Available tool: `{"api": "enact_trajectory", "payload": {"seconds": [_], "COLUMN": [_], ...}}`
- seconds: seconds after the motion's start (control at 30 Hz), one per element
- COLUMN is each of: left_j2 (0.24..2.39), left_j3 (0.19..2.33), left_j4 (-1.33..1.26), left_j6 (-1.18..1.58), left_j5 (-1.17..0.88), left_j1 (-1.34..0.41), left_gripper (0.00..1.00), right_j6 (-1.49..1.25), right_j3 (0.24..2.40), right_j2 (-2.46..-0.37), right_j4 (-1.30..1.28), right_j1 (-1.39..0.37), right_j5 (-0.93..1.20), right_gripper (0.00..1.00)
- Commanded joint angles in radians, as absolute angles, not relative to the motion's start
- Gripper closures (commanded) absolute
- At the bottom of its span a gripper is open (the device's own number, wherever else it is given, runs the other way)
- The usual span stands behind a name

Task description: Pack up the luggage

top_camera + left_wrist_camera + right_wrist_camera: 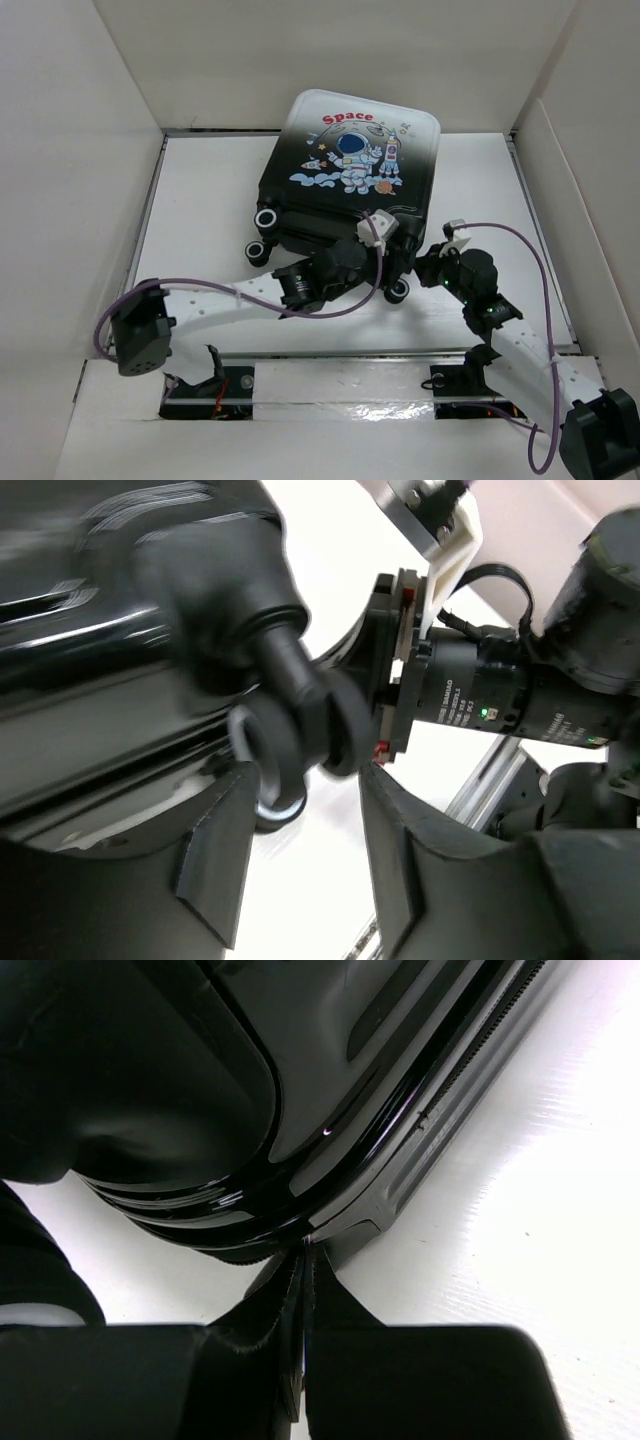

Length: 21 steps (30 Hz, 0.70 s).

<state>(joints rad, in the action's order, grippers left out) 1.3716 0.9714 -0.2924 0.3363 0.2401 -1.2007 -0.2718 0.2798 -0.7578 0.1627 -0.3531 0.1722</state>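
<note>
Suitcase (pixel 345 170) lies closed, astronaut side up; at its near edge the left gripper (pixel 300 790) stands spread around a wheel (pixel 290 735), and the right gripper (pixel 303 1260) is clenched against the zipper seam (pixel 450 1090).

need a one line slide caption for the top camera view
Left arm and right arm meet at the wheeled near end of the suitcase, lying astronaut side up on the white table.
</note>
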Motion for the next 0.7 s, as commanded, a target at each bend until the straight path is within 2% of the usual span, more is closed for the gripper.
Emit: {"api": "enact_trajectory", "payload": {"seconds": [0.0,0.03,0.07,0.17,0.43,0.53,0.57,0.63,0.67], "left_j2": [1.417,1.433,1.460,1.506,1.566,1.585,1.583,1.575,1.568], "left_j3": [1.100,1.110,1.123,1.131,1.111,1.114,1.097,1.063,1.049], "left_j4": [-0.321,-0.318,-0.321,-0.328,-0.445,-0.486,-0.508,-0.604,-0.635], "left_j6": [0.299,0.307,0.317,0.363,0.429,0.454,0.465,0.520,0.540], "left_j5": [0.117,0.097,0.056,-0.021,-0.113,-0.123,-0.118,-0.110,-0.113], "left_j1": [-1.183,-1.183,-1.169,-1.129,-1.074,-1.074,-1.074,-1.065,-1.054], "left_gripper": [0.55,0.52,0.44,0.32,0.35,0.42,0.56,0.74,0.87], "right_j6": [-0.267,-0.264,-0.262,-0.261,-0.262,-0.262,-0.262,-0.265,-0.271], "right_j3": [0.318,0.321,0.321,0.321,0.308,0.301,0.298,0.287,0.279], "right_j2": [-0.729,-0.727,-0.727,-0.729,-0.718,-0.701,-0.695,-0.680,-0.663], "right_j4": [0.239,0.233,0.233,0.232,0.219,0.210,0.207,0.212,0.221], "right_j1": [-0.370,-0.370,-0.370,-0.370,-0.370,-0.370,-0.370,-0.370,-0.370], "right_j5": [0.278,0.279,0.282,0.294,0.295,0.293,0.293,0.299,0.310], "right_gripper": [1.00,1.00,1.00,1.00,1.00,1.00,1.00,1.00,1.00]}}
